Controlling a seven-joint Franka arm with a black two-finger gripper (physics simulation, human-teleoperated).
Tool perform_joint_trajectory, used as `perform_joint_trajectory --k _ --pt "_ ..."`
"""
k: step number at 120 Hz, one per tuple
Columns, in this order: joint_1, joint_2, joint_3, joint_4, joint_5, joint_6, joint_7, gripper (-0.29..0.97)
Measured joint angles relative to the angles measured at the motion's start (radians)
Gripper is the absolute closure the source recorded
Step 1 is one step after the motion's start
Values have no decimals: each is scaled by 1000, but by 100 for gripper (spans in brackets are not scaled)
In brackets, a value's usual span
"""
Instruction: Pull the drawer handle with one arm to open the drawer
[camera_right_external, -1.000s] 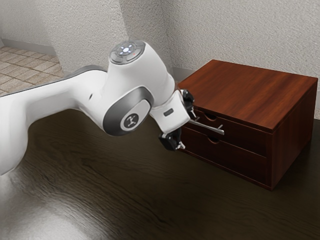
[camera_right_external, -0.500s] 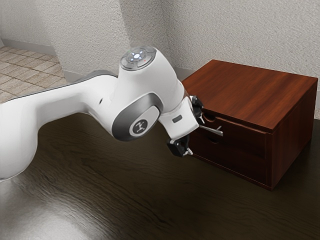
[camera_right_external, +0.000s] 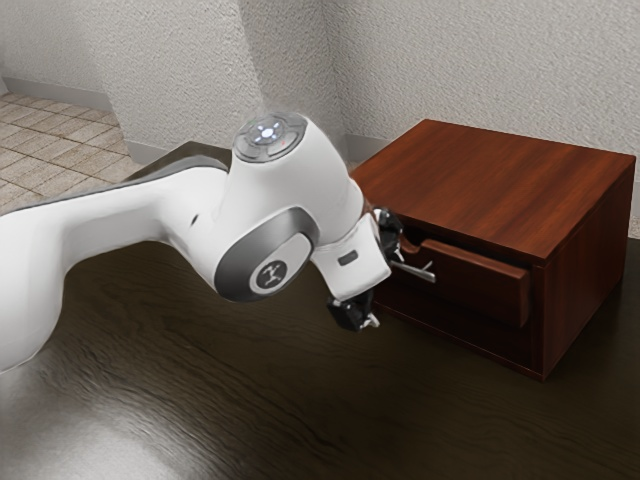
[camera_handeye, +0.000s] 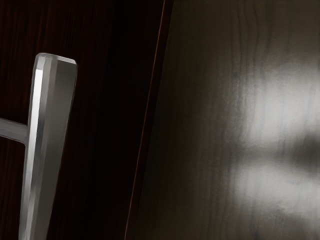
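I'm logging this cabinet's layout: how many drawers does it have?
2. The upper drawer stands pulled partway out, the end effector at its handle; the lower drawer sits beneath it, apparently shut. The arm may hide part of both.

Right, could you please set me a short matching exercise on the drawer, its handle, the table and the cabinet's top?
Things:
1 upper drawer
2 handle
3 table
4 cabinet top

Descriptions:
A silver metal bar
B reddish-brown surface facing up
C partly pulled out
D very dark, glossy wood

Pairs: 1-C; 2-A; 3-D; 4-B
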Motion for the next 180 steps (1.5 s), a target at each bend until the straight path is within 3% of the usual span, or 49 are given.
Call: perform_joint_trajectory --k 24,162,180 --pt "0 -72 0 -74 0 14 0 4" --pt "-51 -410 11 -438 -5 58 -3 3" --pt "-169 -440 142 -465 -3 56 -3 1"
